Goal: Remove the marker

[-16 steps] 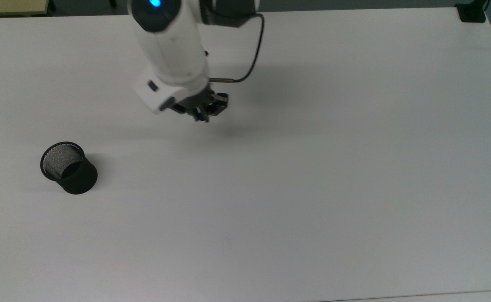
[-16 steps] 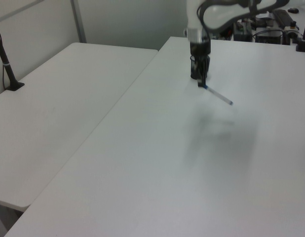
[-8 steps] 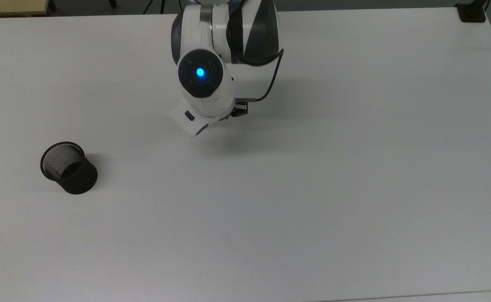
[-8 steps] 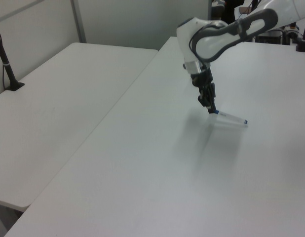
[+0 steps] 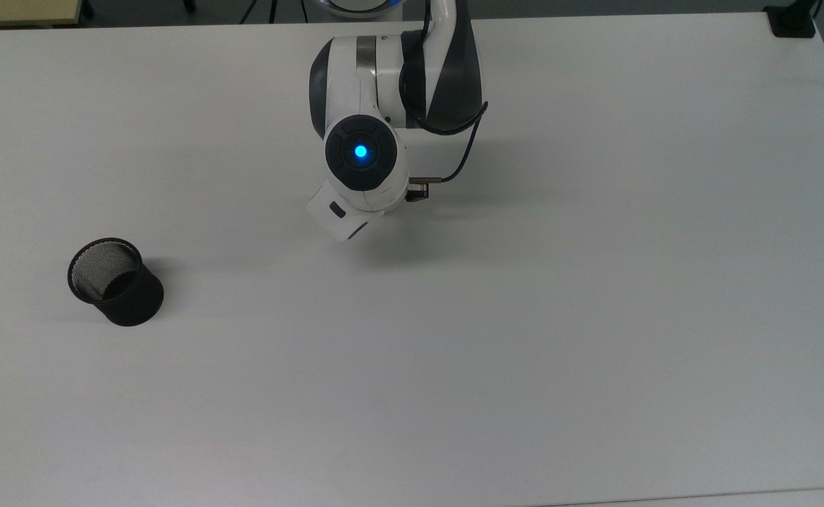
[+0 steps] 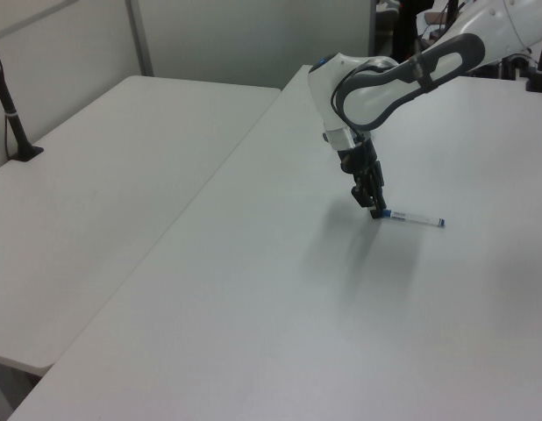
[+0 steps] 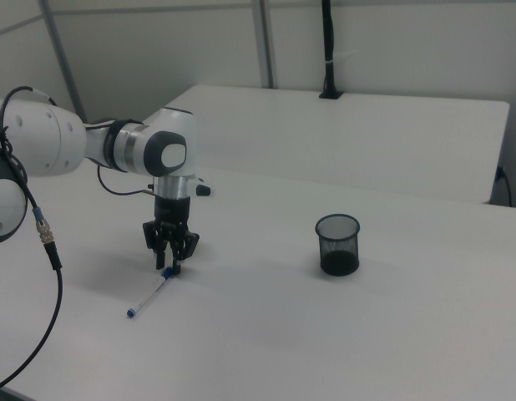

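The gripper [image 7: 169, 266] points straight down at the table [image 7: 341, 342], left of centre in the right view, its fingertips open at one end of the marker [image 7: 149, 297]. In the left view the gripper [image 6: 374, 210] sits right of centre, with the marker [image 6: 414, 218] reaching from the fingertips toward the right edge of the frame. The marker lies flat, or very nearly flat, on the table surface; whether the end at the fingertips is raised cannot be told. Its long axis runs away from the fingertips, down and left in the right view.

The marker is a slim white-grey barrel with blue at both visible ends.

The black mesh cup [image 7: 337, 244] stands upright, right of centre in the right view, well apart from the marker. In the top view, the cup [image 5: 115, 281] is at mid-left.

Judgement: the marker is out of the cup; only moving the gripper away remains.
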Robot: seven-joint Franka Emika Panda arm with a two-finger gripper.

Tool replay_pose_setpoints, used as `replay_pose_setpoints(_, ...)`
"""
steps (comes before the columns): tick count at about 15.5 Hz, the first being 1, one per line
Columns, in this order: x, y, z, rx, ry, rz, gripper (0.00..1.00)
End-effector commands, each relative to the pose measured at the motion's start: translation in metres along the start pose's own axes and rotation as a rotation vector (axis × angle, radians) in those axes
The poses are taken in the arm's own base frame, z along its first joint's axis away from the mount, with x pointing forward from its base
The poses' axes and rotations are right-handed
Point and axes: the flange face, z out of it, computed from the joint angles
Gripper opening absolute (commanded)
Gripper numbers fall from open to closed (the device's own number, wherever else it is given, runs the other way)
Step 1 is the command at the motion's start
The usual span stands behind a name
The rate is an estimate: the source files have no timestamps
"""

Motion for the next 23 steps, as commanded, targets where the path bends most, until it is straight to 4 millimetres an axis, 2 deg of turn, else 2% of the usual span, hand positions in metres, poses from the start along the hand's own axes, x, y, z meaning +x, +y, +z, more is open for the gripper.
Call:
replay_pose_setpoints(1, -0.010, -0.001, -0.021, -0.004, 0.012, -0.004, 0.99)
replay_pose_setpoints(2, -0.016, -0.001, -0.035, -0.001, 0.033, -0.004, 1.00)
replay_pose_setpoints(4, -0.033, 0.002, -0.074, 0.007, 0.100, -0.003, 1.00)
replay_pose_setpoints(7, -0.081, 0.017, -0.156, 0.036, 0.243, 0.032, 1.00)
replay_pose_setpoints(9, -0.114, 0.049, -0.199, 0.051, 0.321, 0.099, 1.00)
replay_pose_setpoints(11, -0.136, 0.070, -0.214, 0.036, 0.313, 0.129, 1.00)
replay_pose_setpoints(13, -0.152, 0.072, -0.221, 0.028, 0.315, 0.129, 1.00)
replay_pose_setpoints(17, -0.169, 0.076, -0.222, 0.038, 0.322, 0.166, 1.00)
replay_pose_setpoints(20, -0.177, 0.094, -0.233, 0.043, 0.348, 0.199, 1.00)
replay_pose_setpoints(23, -0.180, 0.096, -0.235, 0.046, 0.348, 0.203, 1.00)
